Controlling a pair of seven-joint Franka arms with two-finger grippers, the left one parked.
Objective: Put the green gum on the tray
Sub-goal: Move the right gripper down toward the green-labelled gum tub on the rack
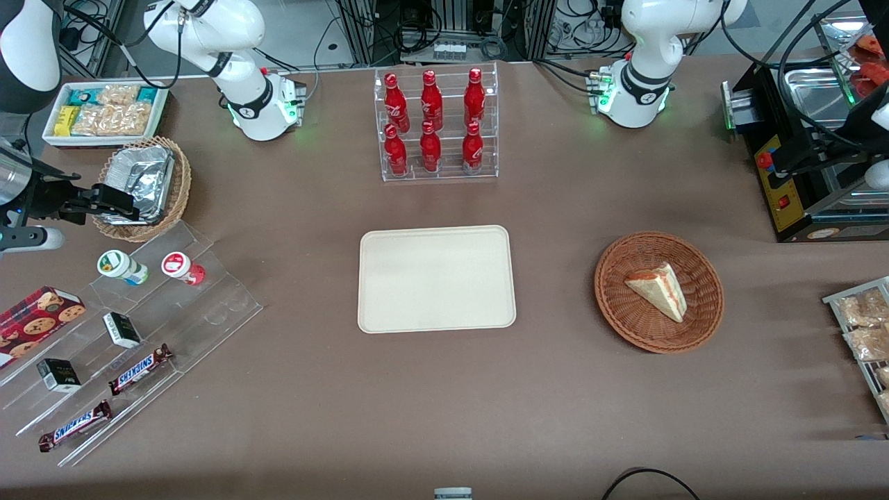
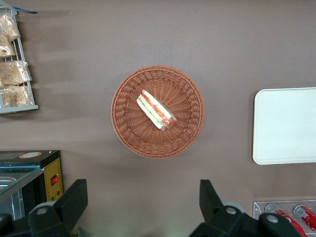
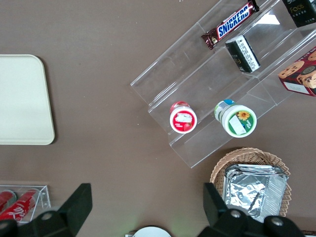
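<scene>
The green gum (image 1: 121,267) is a small white bottle with a green-marked lid. It stands on the top step of a clear acrylic rack (image 1: 208,305), beside a similar red-lidded bottle (image 1: 182,267). It also shows in the right wrist view (image 3: 236,118), with the red-lidded bottle (image 3: 183,117) next to it. The cream tray (image 1: 436,278) lies bare at the table's middle; its corner shows in the right wrist view (image 3: 19,98). My right gripper (image 1: 114,201) is open and empty. It hangs high over bare table beside the foil-filled wicker basket (image 1: 142,187), farther from the front camera than the gum. Its fingers (image 3: 79,200) are spread wide.
The rack's lower steps hold Snickers bars (image 1: 139,369) and small black boxes (image 1: 121,329), and the top step also holds a cookie box (image 1: 38,316). A white snack bin (image 1: 104,111) and a cola bottle rack (image 1: 436,125) stand farther back. A wicker basket with a sandwich (image 1: 658,292) lies toward the parked arm's end.
</scene>
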